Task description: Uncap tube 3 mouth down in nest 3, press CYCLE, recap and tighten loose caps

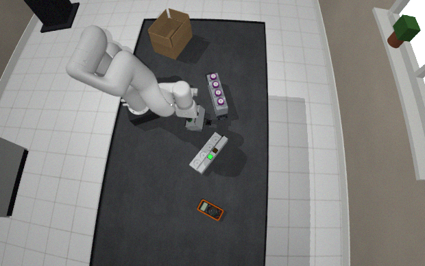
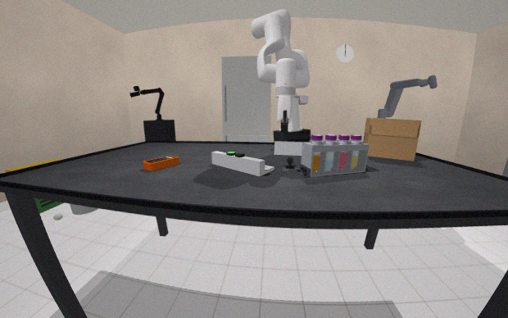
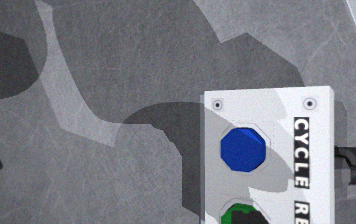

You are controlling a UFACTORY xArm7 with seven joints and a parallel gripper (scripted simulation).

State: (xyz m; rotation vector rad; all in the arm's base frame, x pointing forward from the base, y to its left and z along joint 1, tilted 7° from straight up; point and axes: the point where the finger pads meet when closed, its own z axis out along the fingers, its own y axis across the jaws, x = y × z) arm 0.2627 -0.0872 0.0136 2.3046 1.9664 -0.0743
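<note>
The decapping station (image 1: pixel 216 93) holds four tubes, each with a purple cap on; it also shows in the exterior view (image 2: pixel 334 157). The cap tray (image 1: pixel 209 153) has empty nests, and its green lamp (image 1: pixel 210 156) is lit. The white key housing (image 3: pixel 267 155) lies between the arm's base and the station. Its blue CYCLE key (image 3: pixel 243 149) is uncovered. My gripper (image 1: pixel 189 121) (image 3: pixel 239 212) is shut and empty, pointing straight down over the green READY key. Its dark fingertips cover part of that key at the bottom edge of the wrist view. I cannot tell whether they touch it.
A cardboard box (image 1: pixel 170 32) stands at the far end of the table. An orange multimeter (image 1: pixel 210 210) lies towards the near end. A small black part (image 2: pixel 290 163) sits on the table beside the station's end.
</note>
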